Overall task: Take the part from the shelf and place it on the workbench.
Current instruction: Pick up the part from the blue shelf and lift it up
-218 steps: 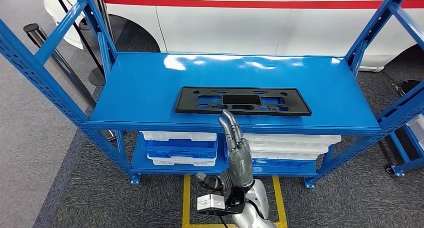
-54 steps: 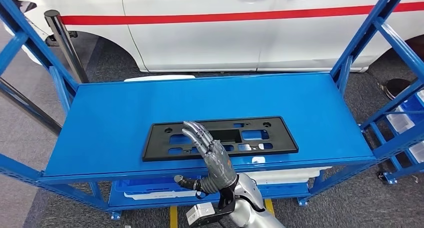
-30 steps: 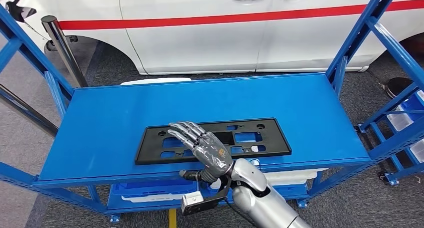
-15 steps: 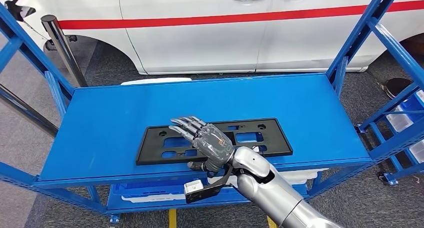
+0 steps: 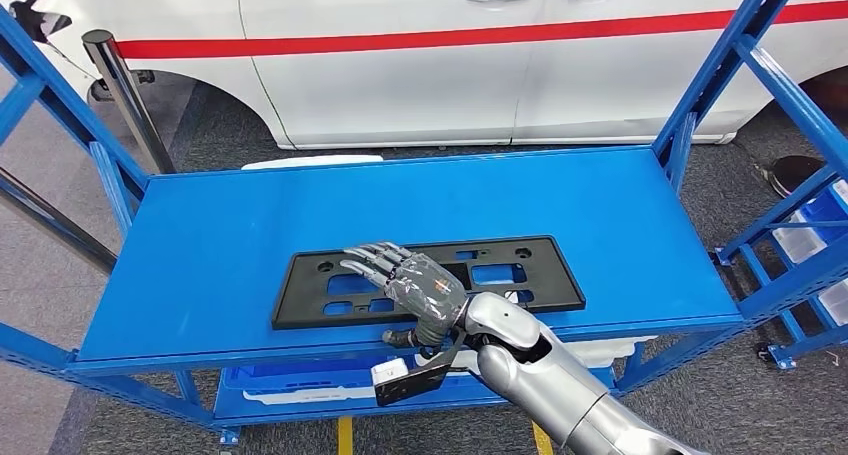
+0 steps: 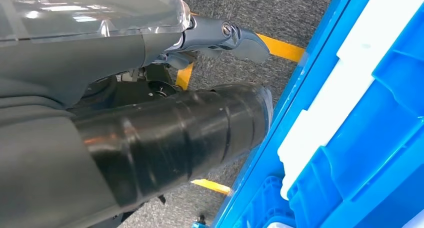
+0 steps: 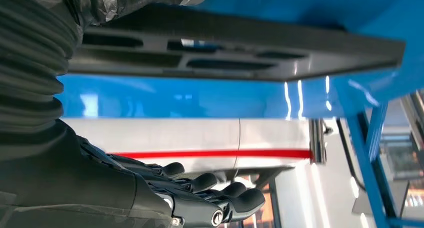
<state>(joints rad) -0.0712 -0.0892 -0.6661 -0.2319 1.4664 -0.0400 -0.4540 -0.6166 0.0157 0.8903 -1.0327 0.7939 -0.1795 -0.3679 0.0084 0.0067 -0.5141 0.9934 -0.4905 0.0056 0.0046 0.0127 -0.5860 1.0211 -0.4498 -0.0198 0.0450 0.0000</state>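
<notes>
Black plastic license plate bracket (image 5: 428,280), flat rectangle with rectangular cutouts and small mounting holes, lies flat on blue shelf (image 5: 250,245) top level, near front edge. Right hand (image 5: 412,290) over its middle, fingers (image 5: 370,260) spread and extended, gripping nothing; contact with bracket unclear. Hand hides part of bracket center. Left hand (image 6: 150,133): dark blurred close-up, finger state cannot be told.

car workshop: blue shelving (image 5: 640,190), white car (image 5: 450,65)
</notes>
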